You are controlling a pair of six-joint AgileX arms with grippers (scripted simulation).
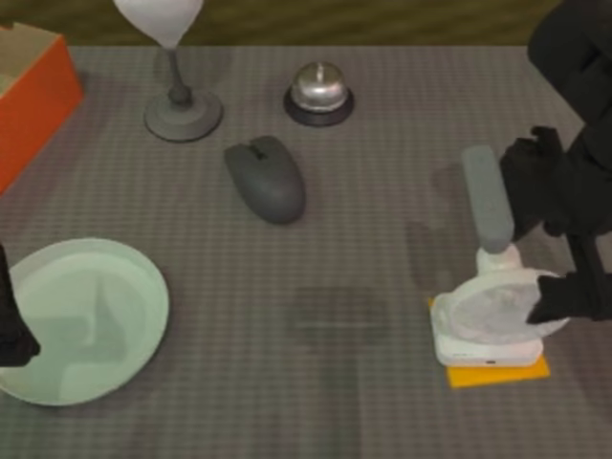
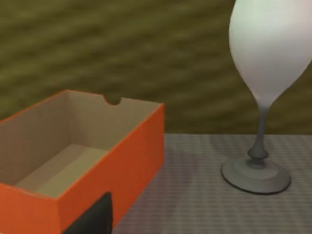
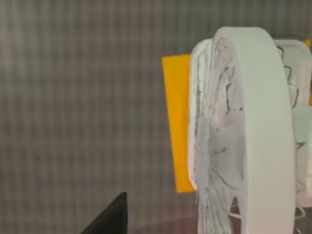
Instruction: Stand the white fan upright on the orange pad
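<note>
Right pincer [image 1: 553, 298], at about 4 o'clock on the counter [image 1: 382, 191], sits by the rim of the white fan's [image 1: 492, 320] round grille; its dark fingers [image 1: 564, 292] appear open, though the top view leaves the far finger hidden. The white fan stands upright with its blocky base on the orange pad [image 1: 497, 373], which peeks out along the base's near edge and left corner. In the right wrist view the grille [image 3: 243, 141] fills the frame edge-on, with the orange pad [image 3: 176, 122] flat on the counter behind it. Just beyond the fan, toward 2 o'clock, is the right arm's grey camera [image 1: 488, 196]. Left pincer [image 1: 14, 325] is parked at 8 o'clock beside a pale green plate [image 1: 81, 316]; whether it is released or clenched, I cannot tell. Toward 12 o'clock sit a dark mouse [image 1: 266, 179], a bell [image 1: 318, 93], a lamp [image 1: 180, 100] and, at 10 o'clock, an orange box [image 1: 33, 100].
</note>
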